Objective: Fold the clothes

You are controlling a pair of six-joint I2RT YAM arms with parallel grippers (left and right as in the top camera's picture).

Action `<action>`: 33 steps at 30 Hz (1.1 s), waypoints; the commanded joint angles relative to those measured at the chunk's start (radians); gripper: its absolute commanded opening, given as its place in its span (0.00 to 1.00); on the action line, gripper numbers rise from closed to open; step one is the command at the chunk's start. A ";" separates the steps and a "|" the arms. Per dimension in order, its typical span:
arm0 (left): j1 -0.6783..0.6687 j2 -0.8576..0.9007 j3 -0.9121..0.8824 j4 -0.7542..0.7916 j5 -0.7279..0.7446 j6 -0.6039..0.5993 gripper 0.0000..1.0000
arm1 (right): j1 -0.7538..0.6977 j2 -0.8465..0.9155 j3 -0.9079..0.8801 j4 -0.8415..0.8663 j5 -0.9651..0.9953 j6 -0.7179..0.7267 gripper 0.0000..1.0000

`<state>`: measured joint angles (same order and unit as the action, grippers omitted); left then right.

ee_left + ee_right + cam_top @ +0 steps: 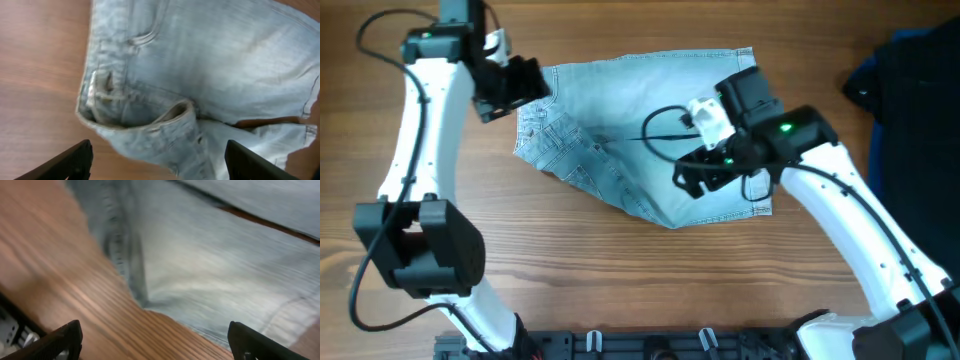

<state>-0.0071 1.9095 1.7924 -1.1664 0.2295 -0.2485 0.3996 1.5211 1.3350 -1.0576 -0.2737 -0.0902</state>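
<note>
Denim shorts (640, 125) lie half-folded on the wood table (620, 290), with both grippers spread open over them.
Overhead: the shorts are mid-table and rumpled, with a flap turned over along their left and lower side. The left gripper (515, 85) is at the shorts' upper-left corner and the right gripper (705, 172) is over their lower-right part. A dark blue cloth (910, 90) lies well apart to the shorts' right. Left wrist: the fingers (70, 162) are wide apart and hold nothing. The shorts' waistband (100, 95) and a curled pocket edge (175, 110) are just ahead of them; contact with the fabric can't be told. Right wrist: the frame is blurred. The fingers (57, 340) are wide apart and empty, the shorts' stitched edge runs between them, and bare table shows left of the shorts.
</note>
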 commanded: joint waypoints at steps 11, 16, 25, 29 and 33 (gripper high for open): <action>-0.163 0.167 -0.009 0.063 -0.133 0.010 0.58 | -0.113 -0.005 0.000 -0.004 0.043 0.021 0.94; -0.163 0.167 -0.009 0.059 -0.153 0.010 0.42 | -0.113 -0.005 0.000 -0.004 0.043 0.021 0.94; -0.163 0.167 -0.009 -0.065 -0.157 0.037 0.34 | -0.113 -0.005 0.000 -0.005 0.051 0.019 0.95; -0.163 0.167 -0.009 -0.166 -0.157 0.036 0.06 | -0.113 -0.005 0.000 -0.005 0.050 0.019 0.95; -0.163 0.167 -0.009 -0.348 -0.157 0.024 0.04 | -0.113 -0.005 -0.001 -0.009 0.050 0.019 0.95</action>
<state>-0.1658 2.0762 1.7866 -1.4208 0.0746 -0.2184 0.2893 1.5211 1.3350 -1.0618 -0.2375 -0.0788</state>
